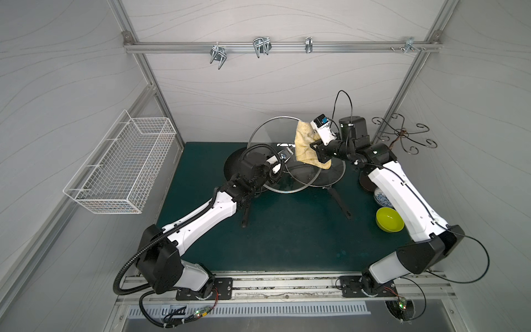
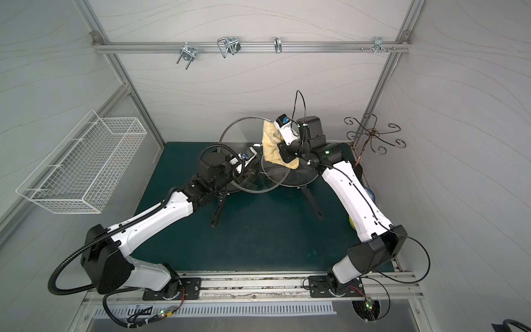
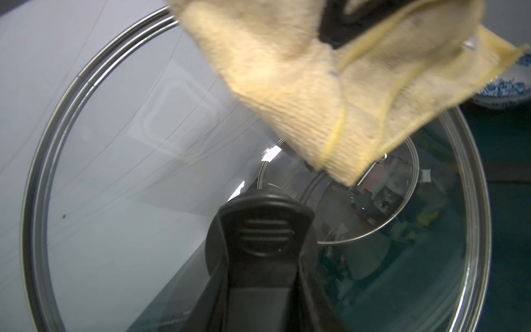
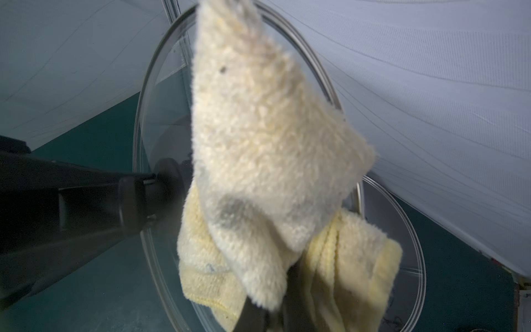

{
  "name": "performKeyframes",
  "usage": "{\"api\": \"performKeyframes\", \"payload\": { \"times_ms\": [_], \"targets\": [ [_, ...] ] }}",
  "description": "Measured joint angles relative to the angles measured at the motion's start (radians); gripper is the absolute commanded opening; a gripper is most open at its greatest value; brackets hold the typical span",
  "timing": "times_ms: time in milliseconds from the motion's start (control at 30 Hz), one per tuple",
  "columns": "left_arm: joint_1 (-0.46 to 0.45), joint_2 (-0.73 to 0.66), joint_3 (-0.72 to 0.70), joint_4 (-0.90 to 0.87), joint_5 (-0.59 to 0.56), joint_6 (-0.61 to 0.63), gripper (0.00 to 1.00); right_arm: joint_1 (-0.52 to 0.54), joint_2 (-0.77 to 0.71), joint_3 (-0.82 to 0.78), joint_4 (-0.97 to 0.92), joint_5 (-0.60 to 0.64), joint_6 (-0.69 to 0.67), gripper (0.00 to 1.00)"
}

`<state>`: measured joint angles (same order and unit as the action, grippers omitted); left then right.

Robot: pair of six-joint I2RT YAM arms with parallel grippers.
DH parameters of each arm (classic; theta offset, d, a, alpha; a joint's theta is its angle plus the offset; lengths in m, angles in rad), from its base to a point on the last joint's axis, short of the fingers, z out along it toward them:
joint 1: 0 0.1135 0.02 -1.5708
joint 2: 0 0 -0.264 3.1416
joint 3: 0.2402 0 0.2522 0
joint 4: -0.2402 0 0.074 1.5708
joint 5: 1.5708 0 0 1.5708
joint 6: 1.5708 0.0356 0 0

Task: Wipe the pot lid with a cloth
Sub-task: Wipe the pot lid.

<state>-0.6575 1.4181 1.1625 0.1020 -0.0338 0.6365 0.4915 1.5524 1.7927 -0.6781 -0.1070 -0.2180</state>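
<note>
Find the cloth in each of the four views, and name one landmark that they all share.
Top view: cloth at centre, overlapping the right edge of the lid.
Top view: cloth at centre, again at the right edge of the lid.
Left wrist: cloth in the picture's upper right, across the lid.
Right wrist: cloth fills the middle, hiding much of the lid.
Shared landmark: the lid's metal rim.

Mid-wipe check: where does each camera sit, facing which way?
Top views: overhead, looking down on the table; left arm, right arm show.
Left wrist: on the left arm, facing the lid; left gripper shows, jaws on it.
Right wrist: on the right arm, facing the cloth; right gripper shows, jaws on it.
Shared: all show lid and cloth.
</note>
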Motion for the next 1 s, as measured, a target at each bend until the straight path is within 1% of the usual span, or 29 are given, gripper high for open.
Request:
{"api": "performKeyframes", "payload": {
  "times_ms": [167, 267, 367, 533, 633, 733, 867, 1000],
  "targets": [
    [0.003, -0.002, 0.000, -0.086, 0.051, 0.233, 0.00, 0.045, 0.107, 0.113, -0.014, 0.004, -0.043, 0.00],
    [0.003, -0.002, 0.000, -0.138, 0.086, 0.325, 0.00, 0.091, 0.166, 0.162, -0.015, 0.010, -0.061, 0.00],
    [0.002, -0.002, 0.000, -0.173, 0.118, 0.378, 0.00, 0.141, 0.218, 0.200, -0.016, 0.013, -0.064, 0.00],
    [0.000, -0.002, 0.000, -0.181, 0.151, 0.417, 0.00, 0.207, 0.277, 0.225, -0.011, 0.008, -0.057, 0.00],
    [0.000, -0.003, -0.005, -0.180, 0.154, 0.417, 0.00, 0.214, 0.286, 0.225, -0.011, 0.006, -0.048, 0.00],
    [0.000, -0.004, -0.020, -0.165, 0.145, 0.384, 0.00, 0.196, 0.285, 0.230, -0.011, 0.015, -0.036, 0.00],
    [0.000, -0.004, -0.041, -0.138, 0.092, 0.277, 0.00, 0.144, 0.262, 0.209, 0.002, 0.022, 0.000, 0.00],
    [-0.005, -0.004, -0.043, -0.127, 0.001, 0.126, 0.00, 0.084, 0.179, 0.115, 0.020, 0.040, 0.047, 0.00]
  ]
}}
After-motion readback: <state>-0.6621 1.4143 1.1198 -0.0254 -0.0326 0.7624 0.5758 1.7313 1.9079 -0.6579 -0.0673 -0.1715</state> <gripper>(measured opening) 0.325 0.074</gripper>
